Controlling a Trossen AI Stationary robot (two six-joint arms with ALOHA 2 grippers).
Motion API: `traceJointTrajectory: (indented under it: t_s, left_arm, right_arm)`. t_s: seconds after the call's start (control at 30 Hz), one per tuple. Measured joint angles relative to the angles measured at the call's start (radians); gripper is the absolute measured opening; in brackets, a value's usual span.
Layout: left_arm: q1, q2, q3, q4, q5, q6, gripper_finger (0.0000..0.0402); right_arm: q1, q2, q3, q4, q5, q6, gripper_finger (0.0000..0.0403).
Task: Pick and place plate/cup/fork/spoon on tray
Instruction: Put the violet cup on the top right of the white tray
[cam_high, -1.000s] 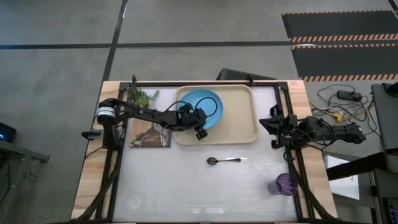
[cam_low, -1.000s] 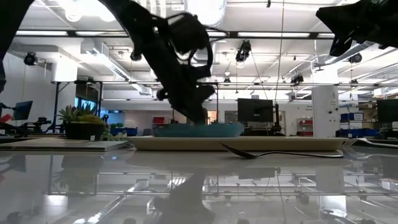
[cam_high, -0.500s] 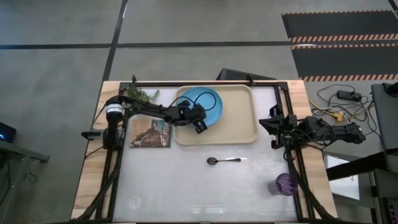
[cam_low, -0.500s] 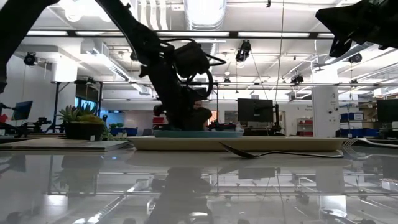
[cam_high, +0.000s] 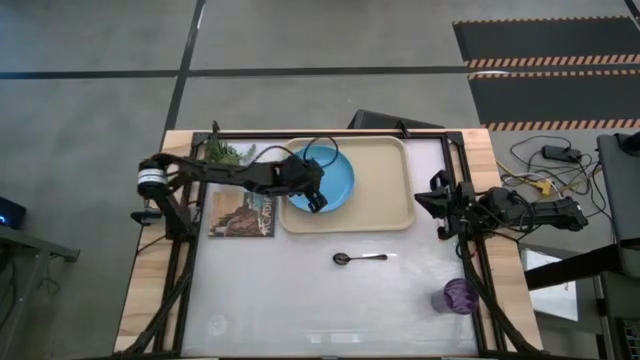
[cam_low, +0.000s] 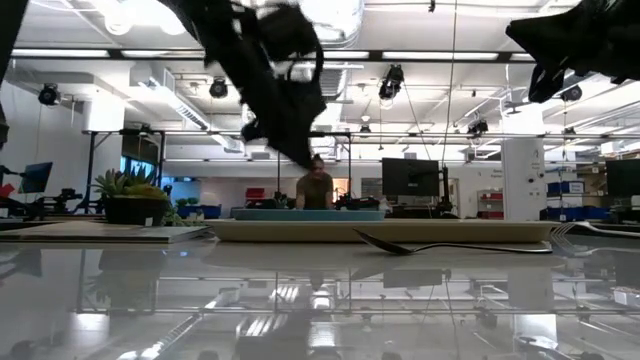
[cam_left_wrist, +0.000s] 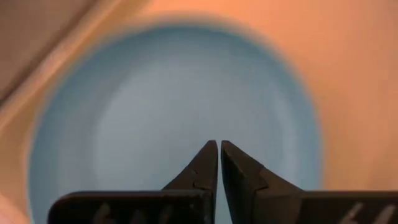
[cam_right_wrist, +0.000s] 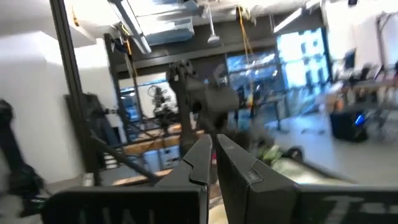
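The light-blue plate (cam_high: 338, 175) lies flat in the left part of the beige tray (cam_high: 385, 195); it also shows in the low view (cam_low: 345, 214) and in the left wrist view (cam_left_wrist: 155, 106). My left gripper (cam_high: 317, 200) (cam_left_wrist: 219, 144) is shut and empty. It hangs above the plate's near-left part, clear of it in the low view (cam_low: 303, 160). The metal spoon (cam_high: 360, 258) lies on the table near the tray's near edge. The purple cup (cam_high: 458, 296) stands at the near right. The fork shows at the right edge of the low view. My right gripper (cam_high: 432, 200) (cam_right_wrist: 213, 138) is shut and waits raised at the table's right edge.
A dark picture-covered book (cam_high: 240, 213) lies left of the tray and a small potted plant (cam_high: 228, 153) stands behind it. The tray's right half is bare. Open table lies near the front edge. A person (cam_low: 317, 190) stands in the room beyond the table.
My left gripper has gone down to the plate on the tray, then risen clear of it and drawn slightly toward the table's left. The plate, slightly raised a second ago, now lies flat on the tray.
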Motion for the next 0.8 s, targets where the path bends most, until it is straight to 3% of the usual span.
traceJointTrajectory:
  t_s: [0.23, 0.53, 0.8]
  left_arm:
    - [-0.096, -0.142, -0.029, 0.221, 0.007, 0.208, 0.0003]
    - [-0.225, -0.272, -0.182, 0.580, 0.033, 0.339, 0.0003]
    - [-0.256, -0.388, -0.297, 0.620, 0.033, 0.337, 0.0003]
  right_arm:
    - [0.001, 0.004, 0.033, 0.043, -0.068, 0.213, 0.0013]
    - [0.069, 0.163, 0.205, 0.032, -0.077, 0.224, 0.0013]
    - [0.149, 0.419, 0.491, -0.284, -0.070, 0.297, 0.0013]
